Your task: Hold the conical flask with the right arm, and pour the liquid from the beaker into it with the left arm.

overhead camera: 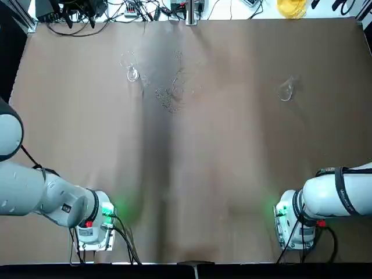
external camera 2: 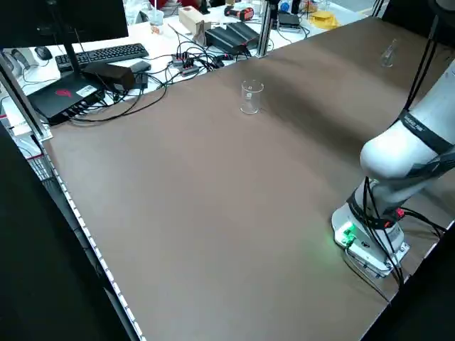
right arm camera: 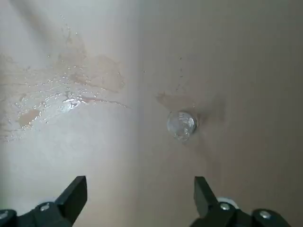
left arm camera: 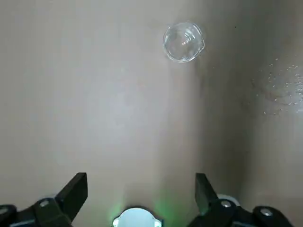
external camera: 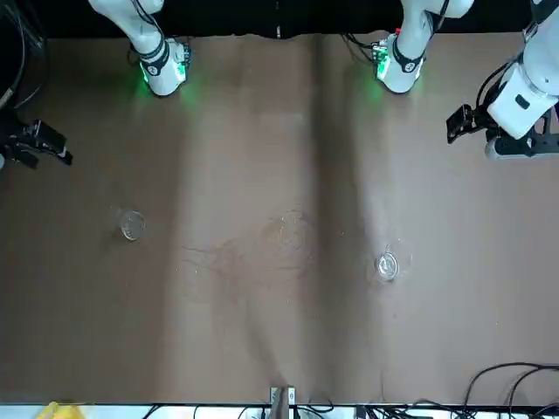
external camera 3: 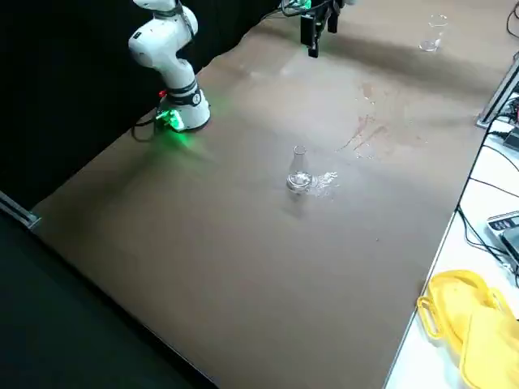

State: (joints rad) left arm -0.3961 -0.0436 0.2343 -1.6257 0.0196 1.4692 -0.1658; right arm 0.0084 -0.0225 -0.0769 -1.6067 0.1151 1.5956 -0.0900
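Between the beaker (overhead camera: pixel 132 74) at far left and the conical flask (overhead camera: pixel 286 90) at far right lies a wide open stretch of table (overhead camera: pixel 221 151), crossed by wet streaks (overhead camera: pixel 170 96) only. The near middle between the arm bases is passable; cables (overhead camera: pixel 125 235) stand beside the left base, others at the right. Tangled wires (overhead camera: pixel 125 10) line the far left edge.

A monitor (external camera 2: pixel 67 25) stands beside the table (external camera 2: pixel 199 199), a keyboard (external camera 2: pixel 111 59) in front of it and a mouse (external camera 2: pixel 44 53) near the keyboard. Black cables (external camera 2: pixel 167 74) tangle along the table's edge. A red drill (external camera 2: pixel 239 13) lies near a light-coloured block (external camera 2: pixel 192 20). Yellow plastic items (external camera 3: pixel 470 324) lie just beyond the table's edge. Droplets and wet streaks (right arm camera: pixel 71 97) mark the tabletop.
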